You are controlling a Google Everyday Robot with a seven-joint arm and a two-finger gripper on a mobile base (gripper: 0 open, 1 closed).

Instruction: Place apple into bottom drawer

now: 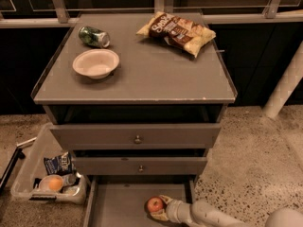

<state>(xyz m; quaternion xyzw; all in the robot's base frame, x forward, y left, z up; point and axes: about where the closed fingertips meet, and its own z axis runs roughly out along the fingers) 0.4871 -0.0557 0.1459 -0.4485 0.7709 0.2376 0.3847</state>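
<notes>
Claw [161, 208] low inside shallow grey tray-like bottom drawer [118, 205], right side, opening around round red-orange apple [154, 204]. Apple at or just above drawer floor (contact unclear). Advice: lower till seated, release slowly, retract straight up, mind roll toward right wall.

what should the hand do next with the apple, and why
Probably finish opening the hand and release. Its fingers are opening around the apple, which sits low over the bare grey floor of the bottom drawer, inside its walls near the right side. Whether the apple touches the floor cannot be told, so the release should be gentle.
</notes>
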